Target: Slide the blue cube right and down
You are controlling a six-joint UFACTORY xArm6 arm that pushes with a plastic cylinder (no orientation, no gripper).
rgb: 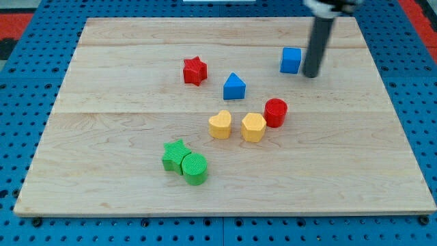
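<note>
The blue cube [291,60] sits on the wooden board [136,171] toward the view's upper right. My tip [311,74] rests on the board just right of the cube and slightly below it, a small gap apart. The dark rod rises from it to the view's top edge.
A red star [194,70] and a blue house-shaped block [234,87] lie left of the cube. A red cylinder [276,112], a yellow heart [220,124] and a yellow hexagon block [253,127] sit mid-board. A green star [176,156] touches a green cylinder [194,168].
</note>
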